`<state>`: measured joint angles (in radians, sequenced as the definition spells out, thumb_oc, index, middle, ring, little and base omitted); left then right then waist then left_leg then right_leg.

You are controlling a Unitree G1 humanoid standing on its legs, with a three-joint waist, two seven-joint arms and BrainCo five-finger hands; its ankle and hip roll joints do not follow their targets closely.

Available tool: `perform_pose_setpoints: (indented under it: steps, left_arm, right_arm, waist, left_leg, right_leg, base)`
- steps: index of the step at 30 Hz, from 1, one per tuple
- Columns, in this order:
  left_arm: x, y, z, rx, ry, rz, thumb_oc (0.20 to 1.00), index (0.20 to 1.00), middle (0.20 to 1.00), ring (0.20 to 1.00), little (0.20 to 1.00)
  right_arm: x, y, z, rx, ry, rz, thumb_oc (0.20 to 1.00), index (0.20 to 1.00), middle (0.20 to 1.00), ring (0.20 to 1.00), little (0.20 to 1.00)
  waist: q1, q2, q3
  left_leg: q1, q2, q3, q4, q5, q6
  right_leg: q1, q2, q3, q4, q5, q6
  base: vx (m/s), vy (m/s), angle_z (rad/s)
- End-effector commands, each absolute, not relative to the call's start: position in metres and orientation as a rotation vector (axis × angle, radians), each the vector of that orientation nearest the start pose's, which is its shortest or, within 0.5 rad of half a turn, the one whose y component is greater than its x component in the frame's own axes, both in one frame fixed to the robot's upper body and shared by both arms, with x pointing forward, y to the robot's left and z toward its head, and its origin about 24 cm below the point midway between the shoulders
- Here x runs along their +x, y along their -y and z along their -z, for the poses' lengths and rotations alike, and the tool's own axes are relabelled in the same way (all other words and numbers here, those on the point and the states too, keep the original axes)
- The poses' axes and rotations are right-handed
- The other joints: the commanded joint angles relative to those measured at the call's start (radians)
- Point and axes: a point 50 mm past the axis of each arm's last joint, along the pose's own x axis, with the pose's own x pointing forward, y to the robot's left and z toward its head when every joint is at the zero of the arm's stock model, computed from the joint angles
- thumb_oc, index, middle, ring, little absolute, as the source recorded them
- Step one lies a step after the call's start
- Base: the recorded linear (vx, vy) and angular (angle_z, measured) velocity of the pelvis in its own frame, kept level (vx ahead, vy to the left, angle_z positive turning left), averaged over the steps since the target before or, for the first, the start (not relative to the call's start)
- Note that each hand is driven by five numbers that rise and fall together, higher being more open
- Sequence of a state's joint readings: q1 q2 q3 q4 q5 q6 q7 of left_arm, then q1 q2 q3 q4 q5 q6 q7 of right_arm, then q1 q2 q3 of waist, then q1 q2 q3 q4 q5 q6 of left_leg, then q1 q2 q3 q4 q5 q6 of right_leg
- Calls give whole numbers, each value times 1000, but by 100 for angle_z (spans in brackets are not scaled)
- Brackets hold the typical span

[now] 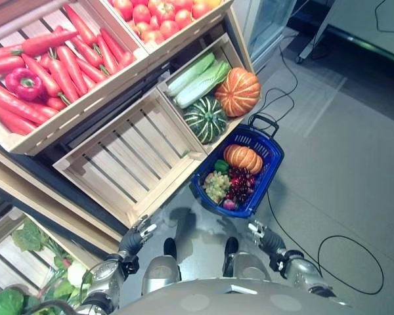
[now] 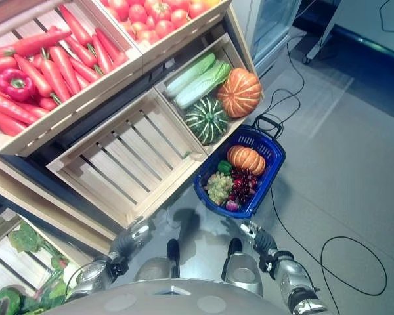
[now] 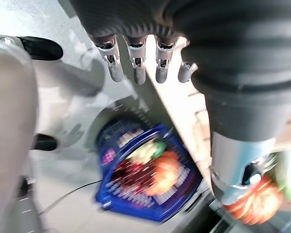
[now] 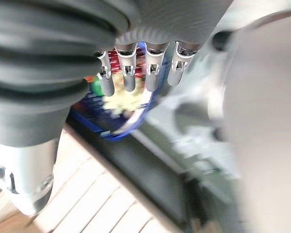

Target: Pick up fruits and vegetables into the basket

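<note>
Both my hands, left (image 1: 139, 233) and right (image 1: 259, 233), are hanging low with fingers relaxed, gripping nothing; just beyond, the blue plastic basket (image 1: 265, 172) is sitting on the floor, carrying a small orange pumpkin (image 1: 243, 158), grapes and cherries.

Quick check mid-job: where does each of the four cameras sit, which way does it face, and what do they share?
Left eye view: on the head, looking down at the blue basket, the wooden crates, the left hand and the right hand.
Right eye view: beside it, same scene slightly shifted.
Left wrist view: on the left wrist, past straight fingers toward the basket on the floor.
Right wrist view: on the right wrist, past straight fingers toward the basket and a crate.
All four share the basket.
</note>
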<state>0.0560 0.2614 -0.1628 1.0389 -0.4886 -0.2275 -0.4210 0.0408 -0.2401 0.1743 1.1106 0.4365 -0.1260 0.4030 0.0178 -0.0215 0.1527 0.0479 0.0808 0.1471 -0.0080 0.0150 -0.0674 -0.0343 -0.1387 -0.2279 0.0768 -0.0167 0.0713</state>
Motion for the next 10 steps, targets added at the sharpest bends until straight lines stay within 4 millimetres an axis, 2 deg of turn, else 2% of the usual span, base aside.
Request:
perform_pose_setpoints:
  steps: [1, 3, 5, 10]
  left_arm:
    - [136, -207, 135, -256, -818, 236, 1000, 1000, 1000, 1000, 1000]
    - [133, -202, 139, -264, -858, 273, 1000, 1000, 1000, 1000, 1000]
    - [129, -200, 142, -295, -891, 270, 1000, 1000, 1000, 1000, 1000]
    - [123, -197, 147, -341, -947, 252, 1000, 1000, 1000, 1000, 1000]
  right_arm:
    - [120, 209, 150, 231, -1002, -119, 1000, 1000, 1000, 1000, 1000]
    - [110, 206, 155, 309, -1069, -90, 1000, 1000, 1000, 1000, 1000]
    - [109, 206, 156, 345, -1070, -55, 1000, 1000, 1000, 1000, 1000]
    - [105, 203, 158, 329, -1108, -89, 1000, 1000, 1000, 1000, 1000]
  waist:
    - [-12, 8, 30]
    - [-13, 9, 20]
    - [-16, 9, 15]
    - [-20, 9, 4]
  left_leg:
    - [-2, -12, -4, -13, -34, 35]
    - [10, -15, 6, -10, -44, 38]
    - [18, -19, 14, -4, -55, 43]
    - [34, -30, 23, -5, -66, 53]
  right_leg:
    - [46, -35, -5, -4, 8, 74]
    - [56, -41, -10, -17, 14, 77]
    - [64, -44, -11, -25, 18, 79]
    - [78, -44, -12, -27, 14, 78]
  base:
    - [-29, 56, -9]
    - [-26, 49, -16]
    - [-22, 41, -12]
    - [-17, 33, -11]
